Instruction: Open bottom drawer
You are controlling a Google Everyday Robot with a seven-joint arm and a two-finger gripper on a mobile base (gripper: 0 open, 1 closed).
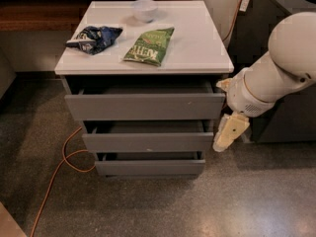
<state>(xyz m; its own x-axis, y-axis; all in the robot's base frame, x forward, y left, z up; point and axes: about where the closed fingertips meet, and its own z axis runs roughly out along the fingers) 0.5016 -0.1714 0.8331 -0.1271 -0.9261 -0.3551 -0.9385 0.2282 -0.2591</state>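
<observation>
Tool: the tool [222,142] hangs right of centre in the frame, pointing down, just beside the right end of the middle drawer [148,142] and above the level of the bottom drawer [150,168].
Tool state: it is fully open; nothing is seen in its hold, and it appears clear of every drawer front.
Arm: the white arm [276,68] comes in from the upper right of the frame.
Bottom drawer: lowest of three grey fronts, lower centre of the frame. A dark gap shows above its front, so I judge it partly open.
Other drawers: the top drawer [145,106] and the middle drawer show similar gaps.
Bench: the white bench [197,48] carries a blue bag [94,37], a green bag [149,46] and a white bowl [145,9], all well apart from the tool.
Floor: an orange cable [59,167] trails at lower left.
Progress: judged early. The tool is near the cabinet, but no grip or pull is yet evident.
Remaining: lower the tool to the bottom front, engage its edge and draw it out.
</observation>
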